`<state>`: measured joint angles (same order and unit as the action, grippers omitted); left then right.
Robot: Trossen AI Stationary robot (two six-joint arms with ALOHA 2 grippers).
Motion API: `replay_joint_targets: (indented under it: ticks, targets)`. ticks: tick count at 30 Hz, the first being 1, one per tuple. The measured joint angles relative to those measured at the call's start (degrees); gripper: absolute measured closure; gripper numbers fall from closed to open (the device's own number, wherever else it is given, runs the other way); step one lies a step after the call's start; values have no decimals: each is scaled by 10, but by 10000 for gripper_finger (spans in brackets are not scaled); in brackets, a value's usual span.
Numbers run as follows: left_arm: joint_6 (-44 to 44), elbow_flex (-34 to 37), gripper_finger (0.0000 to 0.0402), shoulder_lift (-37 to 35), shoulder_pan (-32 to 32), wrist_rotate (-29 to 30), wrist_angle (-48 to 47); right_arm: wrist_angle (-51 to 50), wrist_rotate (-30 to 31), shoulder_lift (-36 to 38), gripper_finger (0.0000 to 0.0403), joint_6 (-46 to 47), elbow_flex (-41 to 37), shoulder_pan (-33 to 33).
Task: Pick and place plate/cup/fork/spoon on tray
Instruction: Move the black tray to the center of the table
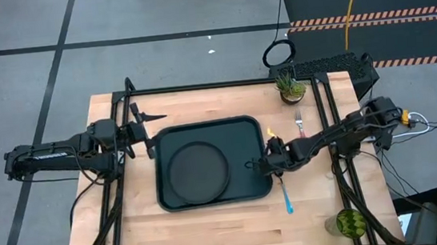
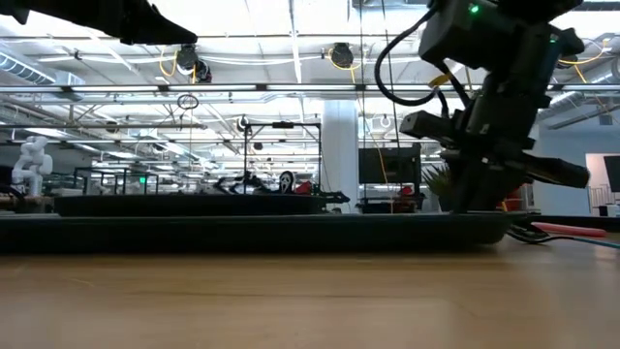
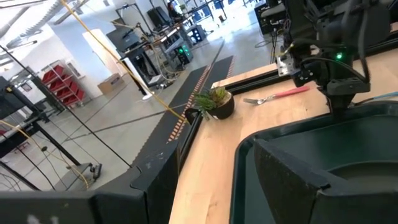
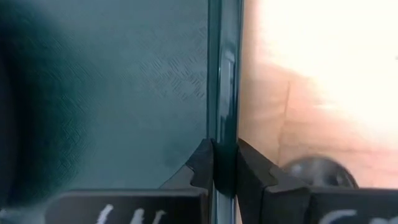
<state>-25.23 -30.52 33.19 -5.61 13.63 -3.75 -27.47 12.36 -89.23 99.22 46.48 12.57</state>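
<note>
The left gripper (image 1: 149, 135) is held spread just left of the tray (image 1: 243, 126), where the plate (image 1: 197, 172) lies. The tray's right lip is pinched by the right gripper (image 4: 225, 163); the spoon (image 1: 287, 197) lies lengthwise near-to-far just right, nearer this arm.

Right hand (image 4: 225, 163) pinched shut; left hand (image 1: 146, 135) spread, raised.
</note>
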Motion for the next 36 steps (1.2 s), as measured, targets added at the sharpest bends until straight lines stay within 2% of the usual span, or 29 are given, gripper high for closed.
replay_joint_targets:
  ticks: [16, 36]
  targets:
    - [0, 0, 192, 0, 0, 0, 0, -13, -1, 0, 382, 81, -3, 76]
    - [2, 0, 192, 0, 0, 0, 0, -19, -3, 0, 381, 128, -3, 122]
